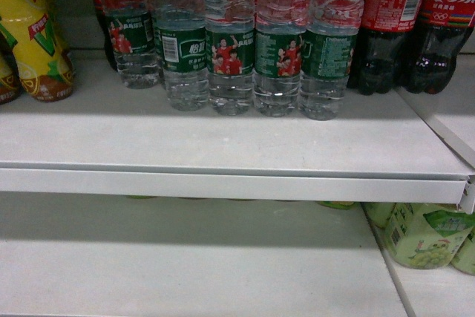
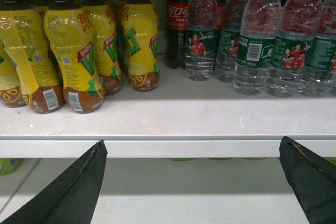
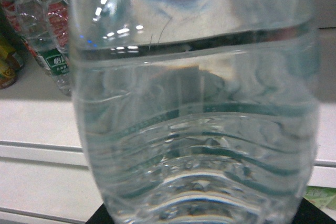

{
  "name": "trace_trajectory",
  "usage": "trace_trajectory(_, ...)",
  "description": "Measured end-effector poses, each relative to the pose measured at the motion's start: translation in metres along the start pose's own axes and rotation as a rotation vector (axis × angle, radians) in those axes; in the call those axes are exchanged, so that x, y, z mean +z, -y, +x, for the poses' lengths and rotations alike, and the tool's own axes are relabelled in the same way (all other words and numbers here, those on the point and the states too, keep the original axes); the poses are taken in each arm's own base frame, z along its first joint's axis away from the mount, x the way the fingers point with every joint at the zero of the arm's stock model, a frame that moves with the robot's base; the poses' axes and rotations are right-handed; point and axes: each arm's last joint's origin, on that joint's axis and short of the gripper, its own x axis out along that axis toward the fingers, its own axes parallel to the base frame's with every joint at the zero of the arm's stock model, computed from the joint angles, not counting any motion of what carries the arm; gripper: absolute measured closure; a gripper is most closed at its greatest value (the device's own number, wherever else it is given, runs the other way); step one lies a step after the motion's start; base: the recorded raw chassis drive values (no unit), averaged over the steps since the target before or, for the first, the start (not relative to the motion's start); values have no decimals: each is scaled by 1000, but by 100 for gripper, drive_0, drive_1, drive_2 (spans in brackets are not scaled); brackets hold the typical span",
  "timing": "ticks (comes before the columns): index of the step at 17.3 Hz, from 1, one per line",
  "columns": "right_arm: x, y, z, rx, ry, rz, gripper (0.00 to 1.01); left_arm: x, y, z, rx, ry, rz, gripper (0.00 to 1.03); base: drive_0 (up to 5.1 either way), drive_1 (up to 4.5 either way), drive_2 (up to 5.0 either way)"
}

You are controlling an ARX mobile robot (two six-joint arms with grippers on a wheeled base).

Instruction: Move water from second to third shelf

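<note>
A water bottle fills the right wrist view; whether the right pincer grips it is unclear. It looks full, heavy, ridged and squeezable, best held at its ribbed middle. The left pincer hangs open.

The location is a retail shop, specifically a drinks aisle fitted with white painted metal shelving in stacked tiers. Identical products stand grouped in rows by type: clear ribbed plastic water bottles with green wrap labels, dark cola bottles with red labels, and yellow-wrapped lemon tea bottles with yellow caps. Printed barcodes face outward on several labels, and pale green packaged drinks occupy the tier below.
</note>
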Motion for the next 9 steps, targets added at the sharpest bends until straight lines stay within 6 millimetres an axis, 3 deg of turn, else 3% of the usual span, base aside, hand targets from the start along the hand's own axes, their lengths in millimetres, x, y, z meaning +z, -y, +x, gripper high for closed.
trace_trajectory(9,6,10,-11,-23,31,-9,61,0,0,0,0,0,0,5,0,0,0)
